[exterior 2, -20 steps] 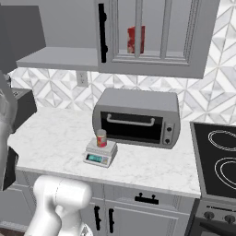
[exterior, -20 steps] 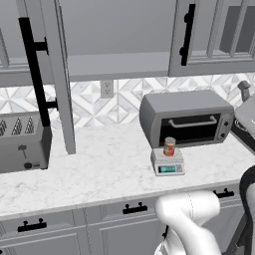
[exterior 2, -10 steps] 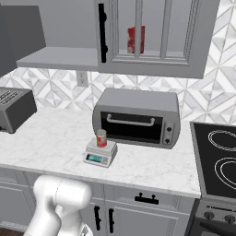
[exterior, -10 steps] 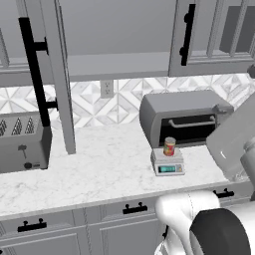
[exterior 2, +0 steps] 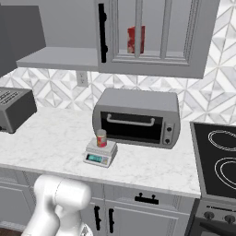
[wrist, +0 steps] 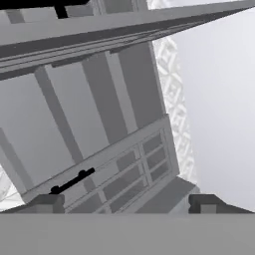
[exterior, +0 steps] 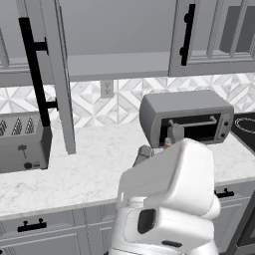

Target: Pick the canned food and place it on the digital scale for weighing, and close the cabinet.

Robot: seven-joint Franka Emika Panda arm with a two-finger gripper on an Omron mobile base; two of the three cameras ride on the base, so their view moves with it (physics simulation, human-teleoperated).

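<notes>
While its two small dark fingertips stand wide apart with nothing between them, the two-finger tool (wrist: 127, 203) looks up along the panelled grey cabinet fronts – a black bar handle (wrist: 72, 181) crosses the hand view, tilted by the hand's roll.

Further out, on the white marbled desk (exterior 2: 55, 138), the small short can of food with its red label and tan top (exterior 2: 101, 138) stands upright on the small flat light-grey digital scale with a teal-lit display (exterior 2: 100, 153), just in front of the grey toaster oven (exterior 2: 136, 117). So the weighing half looks done.

What is left, by my reading, is the grey upper wall cabinet (exterior: 59, 74): its left door hangs swung out edge-on over the desk (the long vertical black handle (exterior: 34, 69) faces left), and its shelf lies open. A silver toaster (exterior: 22, 142) sits below it – clear of the door's swing, as far as I can judge.
</notes>
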